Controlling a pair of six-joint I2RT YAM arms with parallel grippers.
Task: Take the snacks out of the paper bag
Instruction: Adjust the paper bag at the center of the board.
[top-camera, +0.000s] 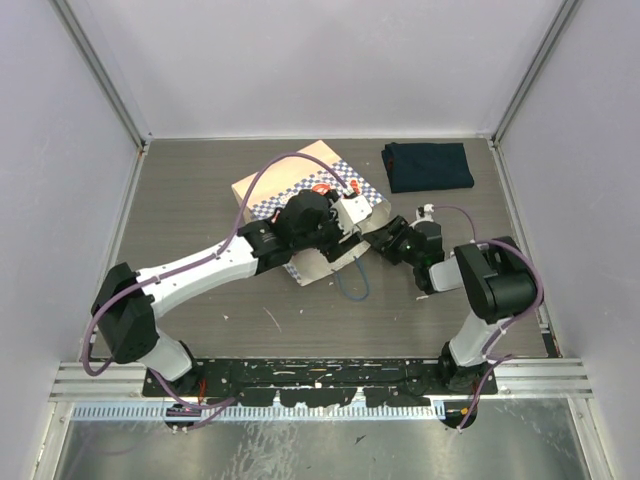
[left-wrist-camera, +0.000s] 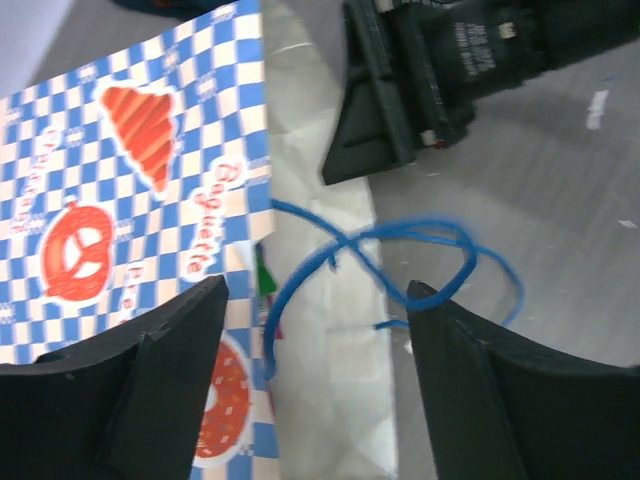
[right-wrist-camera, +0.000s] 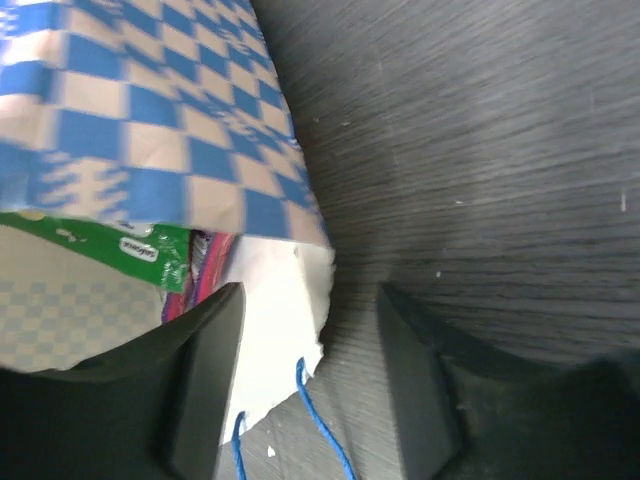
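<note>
cream-tan paper bag with the blue-and-white checker band lies flat on its side on the grey table, about mid-table. its long axis runs on a diagonal from far-left to near-right, and the mouth points near-right, at the right arm. one thin blue cord handle spills out of the mouth onto the table.

snacks are all inside. the right wrist view only shows a green packet with a pink-purple one tucked beside it, just under the checkered top panel. can't count the rest.

left gripper hangs over the mouth edge with its jaws spread. one finger is above the printed panel, the other above bare table, and the cord loops between them. nothing is pinched. looks like it's there to grab or pin the top lip so the bag stays put and gapes.

right gripper is low at the mouth, jaws apart too, with the torn white lower lip sitting between them. probably lining up to reach in.

folded navy cloth sits well apart at far right.
</note>
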